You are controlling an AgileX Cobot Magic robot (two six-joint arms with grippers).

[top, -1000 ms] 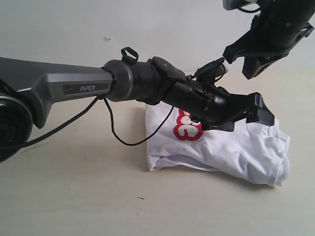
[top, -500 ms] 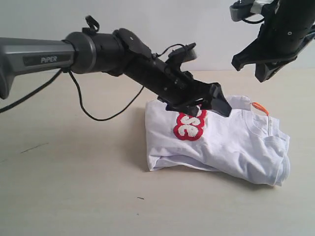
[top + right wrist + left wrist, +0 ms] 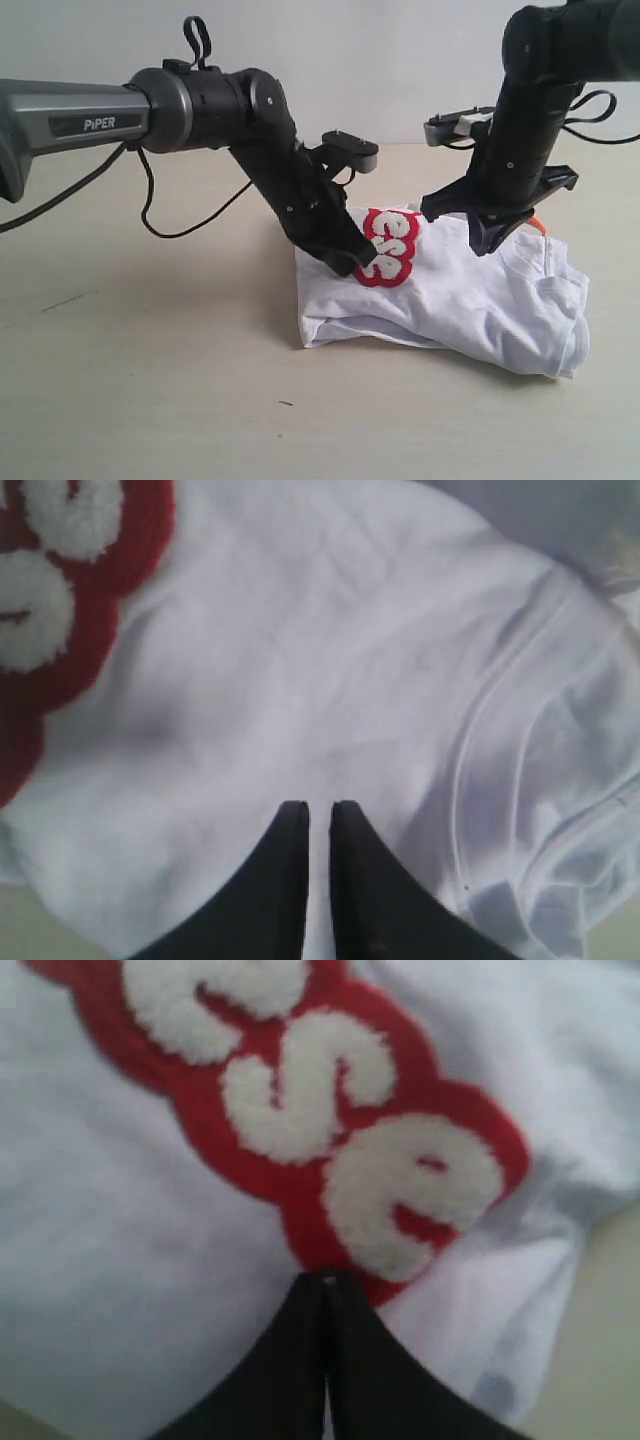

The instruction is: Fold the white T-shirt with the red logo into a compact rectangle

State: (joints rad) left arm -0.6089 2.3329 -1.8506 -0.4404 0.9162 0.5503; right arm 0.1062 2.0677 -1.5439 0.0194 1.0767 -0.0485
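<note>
White cotton lies bundled on a pale beige table (image 3: pixel 150 390): the T-shirt (image 3: pixel 450 300), folded into a thick, rough rectangle right of the middle in the exterior view. A plain light wall stands behind it, and a thin black cable (image 3: pixel 172 237) droops in a loop from the left arm, well clear of the cloth.

The left arm slants across the bundle's upper left corner and hides a bit of the logo's left edge. The right arm comes down over the back edge and covers part of it, just beside a small orange tag (image 3: pixel 538 222).

The bundle's long side runs left to right in the exterior view, and the collar end with the tag points right. The red patch sits on the upper left of the bundle and runs on a slant. The left wrist view shows its fuzzy letters "ese".

The left gripper (image 3: pixel 327 1282) is clenched, its tips pressed together at the edge of the red patch, with no cloth seen between them. The right gripper (image 3: pixel 319 808) is all but closed, a thin slit between its fingers, low over plain white cloth near a seam and grasping nothing.
</note>
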